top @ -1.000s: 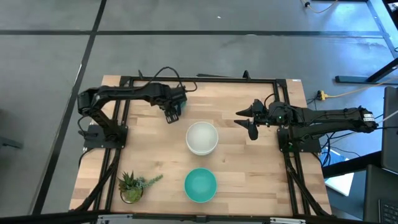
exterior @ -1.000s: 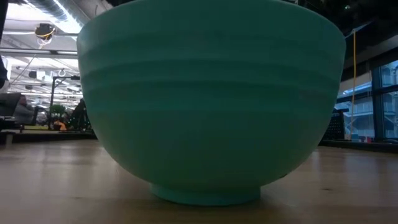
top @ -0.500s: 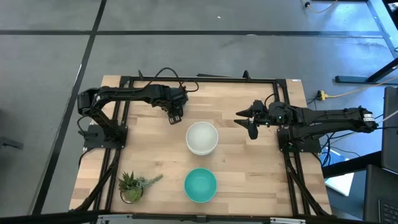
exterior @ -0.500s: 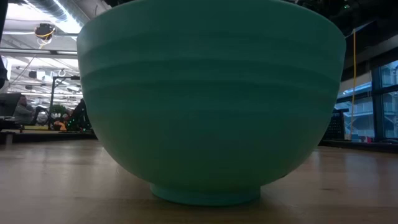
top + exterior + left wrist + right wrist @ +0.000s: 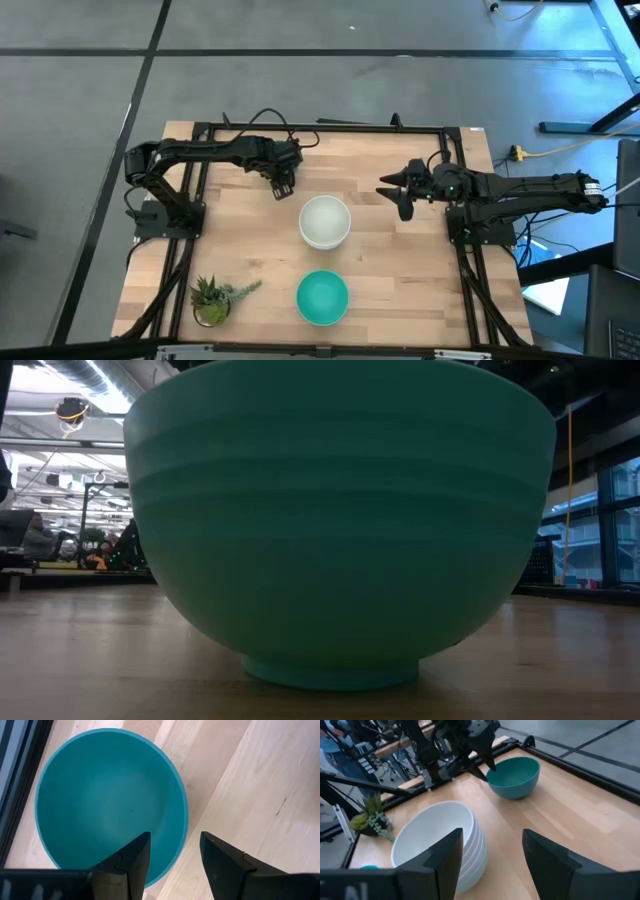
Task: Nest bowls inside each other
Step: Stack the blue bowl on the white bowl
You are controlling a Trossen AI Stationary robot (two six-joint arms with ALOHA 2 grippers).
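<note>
Hovering over the dark teal bowl (image 5: 107, 802): left gripper (image 5: 172, 852), fingers spread, nothing held.
That bowl sits at the far left of the table (image 5: 400, 275), mostly hidden under the gripper in the high view. White bowl at table centre, nothing nested. Turquoise bowl (image 5: 322, 297) alone at the near edge, beside the potted plant (image 5: 212, 298). Right gripper (image 5: 397, 196) waits right of the white bowl, fingers apart, empty.
</note>
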